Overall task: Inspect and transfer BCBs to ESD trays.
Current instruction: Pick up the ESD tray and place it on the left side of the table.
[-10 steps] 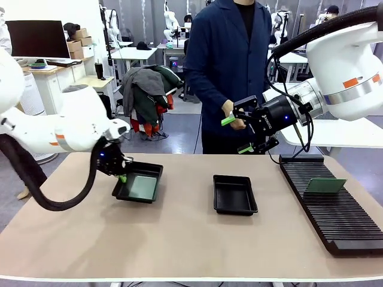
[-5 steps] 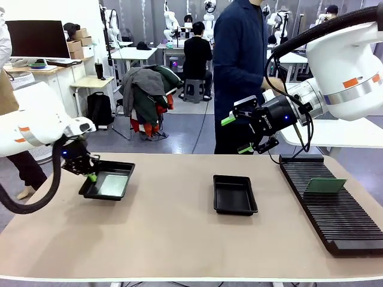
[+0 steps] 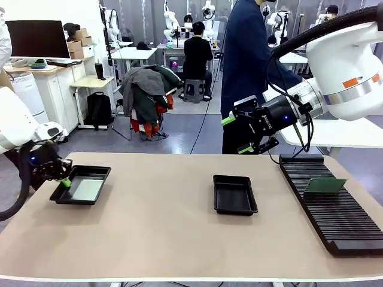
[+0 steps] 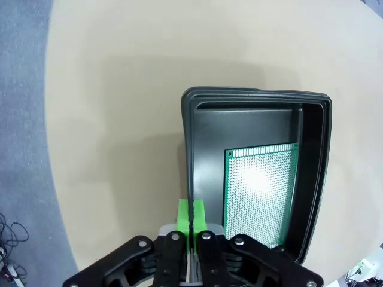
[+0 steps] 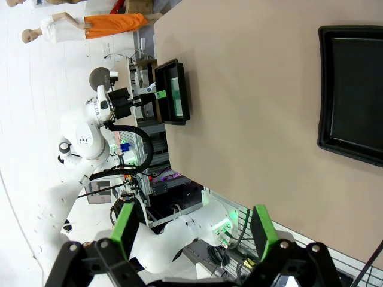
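Front view: left gripper (image 3: 64, 181), lower left of frame, jaws pinched tight on the left rim of the loaded ESD tray (image 3: 91, 169). One BCB (image 3: 87, 189) lies flat inside. The tray is possibly raised off the table (image 3: 155, 239); unclear. Empty ESD tray (image 3: 236, 213) at centre. Right gripper (image 3: 244, 133), upper right, jaws wide apart, holding nothing. Slotted rack (image 3: 335, 221) at right carries a second BCB (image 3: 325, 186), tilted.

Left wrist view: green pads (image 4: 184, 215) pressed on the rim; board in the tray's right half.

Right wrist view: pads spread at the bottom edge, nothing between them; empty tray upper right.
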